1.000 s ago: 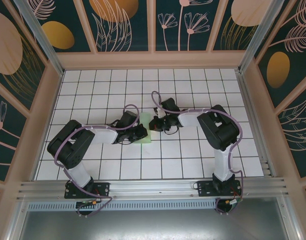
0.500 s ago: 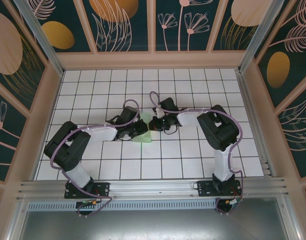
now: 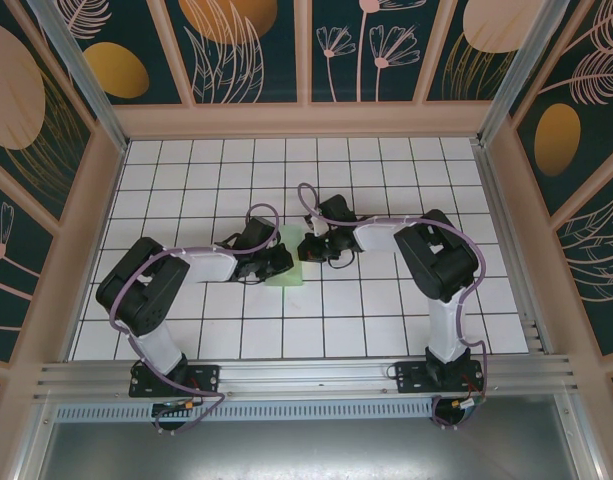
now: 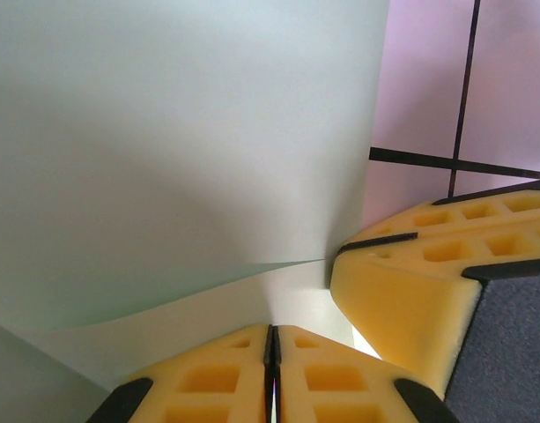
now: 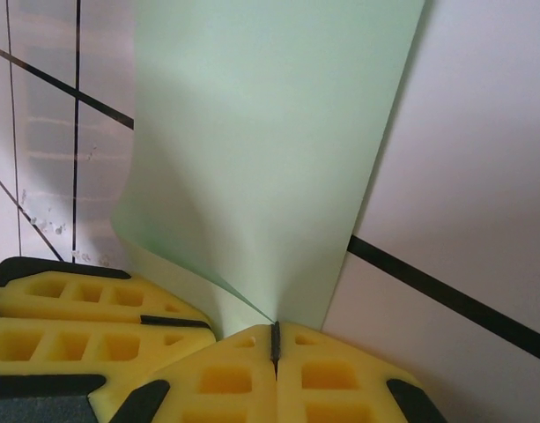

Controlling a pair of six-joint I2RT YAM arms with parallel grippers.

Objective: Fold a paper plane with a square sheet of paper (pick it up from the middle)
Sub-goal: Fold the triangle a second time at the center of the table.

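Note:
The square sheet of paper point(image 3: 286, 272) is pale mint green and sits mid-table, folded over between the two grippers. In the left wrist view the sheet of paper point(image 4: 181, 150) curves up in two layers that run down into my left gripper point(image 4: 271, 339), whose yellow pads are nearly shut against it. From the right wrist camera, a fold of the paper point(image 5: 270, 150) narrows to a point in my right gripper point(image 5: 274, 330), which is shut on it. The two grippers point(image 3: 282, 258) point(image 3: 306, 248) sit almost tip to tip. No finished paper plane is in view.
The white gridded tabletop point(image 3: 386, 320) has free tiles on all sides of the paper. Wooden walls point(image 3: 306, 120) ring the table, and a metal rail point(image 3: 306, 375) runs along the near edge. The right gripper's fingers point(image 4: 410, 282) crowd the left wrist view, and the left gripper's fingers point(image 5: 76, 308) crowd the right wrist view.
My left gripper has shifted slightly. The right arm has barely moved. Only the right gripper stays shut on the paper.

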